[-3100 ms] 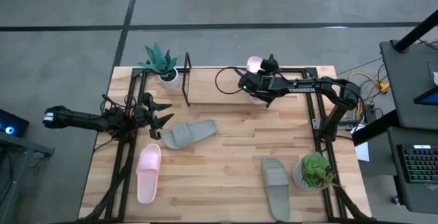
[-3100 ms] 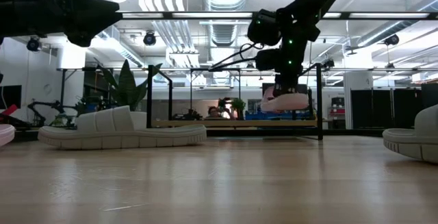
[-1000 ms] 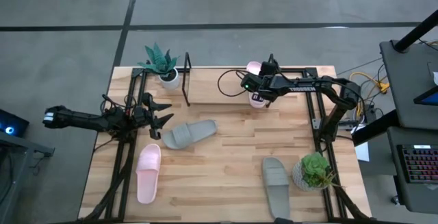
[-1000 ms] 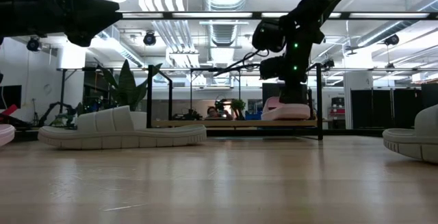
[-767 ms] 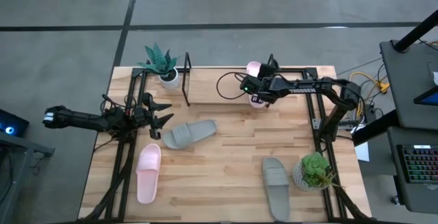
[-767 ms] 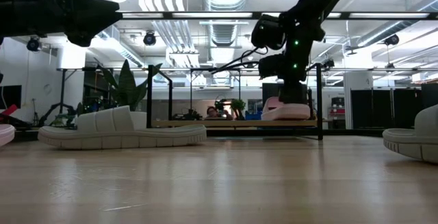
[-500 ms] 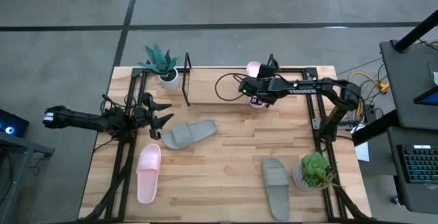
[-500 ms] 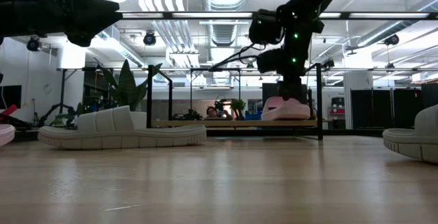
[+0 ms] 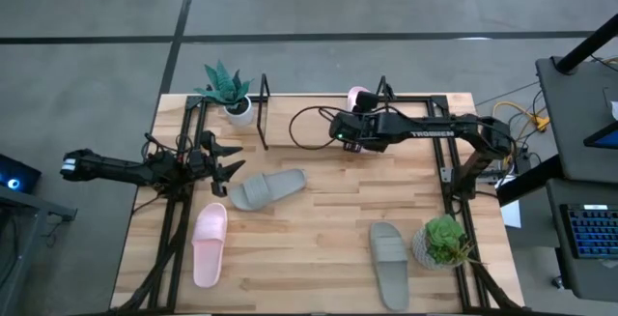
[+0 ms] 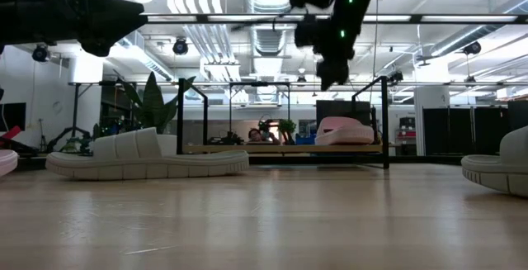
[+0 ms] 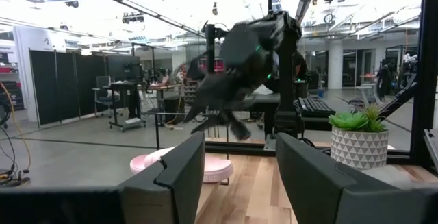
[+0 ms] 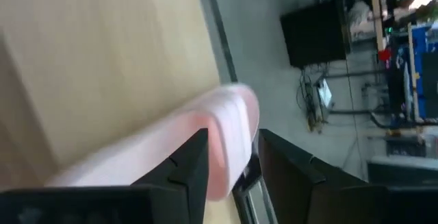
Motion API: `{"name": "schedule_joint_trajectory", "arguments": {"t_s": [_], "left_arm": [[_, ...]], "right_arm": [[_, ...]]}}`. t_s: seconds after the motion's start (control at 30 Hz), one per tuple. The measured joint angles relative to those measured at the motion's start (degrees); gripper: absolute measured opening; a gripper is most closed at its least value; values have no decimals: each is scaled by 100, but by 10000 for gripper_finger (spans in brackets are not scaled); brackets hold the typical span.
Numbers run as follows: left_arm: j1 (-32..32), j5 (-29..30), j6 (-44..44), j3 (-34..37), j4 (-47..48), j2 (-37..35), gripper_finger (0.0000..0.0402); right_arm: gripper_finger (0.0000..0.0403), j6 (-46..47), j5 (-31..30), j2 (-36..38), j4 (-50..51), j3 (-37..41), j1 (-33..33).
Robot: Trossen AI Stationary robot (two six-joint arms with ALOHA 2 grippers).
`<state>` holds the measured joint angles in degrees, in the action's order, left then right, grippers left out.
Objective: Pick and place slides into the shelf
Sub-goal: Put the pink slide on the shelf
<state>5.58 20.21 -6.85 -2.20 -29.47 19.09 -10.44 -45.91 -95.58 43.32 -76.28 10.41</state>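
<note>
One pale pink slide (image 9: 358, 95) lies flat on its sole on the right end of the shelf's board (image 10: 280, 148); it also shows in the low view (image 10: 345, 130). My right gripper (image 9: 340, 131) hangs open above it and slightly to its left, clear of it (image 10: 331, 75). The right wrist view shows the pink slide (image 12: 220, 138) past the open fingers. My left gripper (image 9: 234, 159) waits open at the table's left, just left of a grey-green slide (image 9: 267, 187). The second pink slide (image 9: 209, 244) and second grey-green slide (image 9: 389, 264) lie on the table.
A potted plant (image 9: 228, 90) stands at the shelf's left end by a black upright (image 9: 264, 113). Another potted plant (image 9: 443, 241) sits near the table's right edge beside the grey-green slide. Black arm-mount frames run along both table sides. Bare wood lies mid-table.
My right gripper has let go of the pink slide, risen well above it and drawn back toward the table's left. The slide stays flat on the shelf board where it was set down.
</note>
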Motion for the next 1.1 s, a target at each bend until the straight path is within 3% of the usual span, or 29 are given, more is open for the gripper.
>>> {"name": "schedule_joint_trajectory", "arguments": {"t_s": [0.13,0.33,0.43,0.73,1.1], "left_arm": [[2,0,0,8,-1,-7,167],[1,2,0,13,2,0,167],[2,2,0,13,0,0,167],[1,2,2,13,1,-7,167],[4,1,81,18,57,72,167]], "right_arm": [[109,43,898,397,-42,-123,-220],[100,-41,3783,1158,-50,60,-242],[95,-45,4684,1497,-24,173,-318],[82,-47,4825,2101,19,202,-994],[81,-385,4732,2052,115,218,-1456]]}}
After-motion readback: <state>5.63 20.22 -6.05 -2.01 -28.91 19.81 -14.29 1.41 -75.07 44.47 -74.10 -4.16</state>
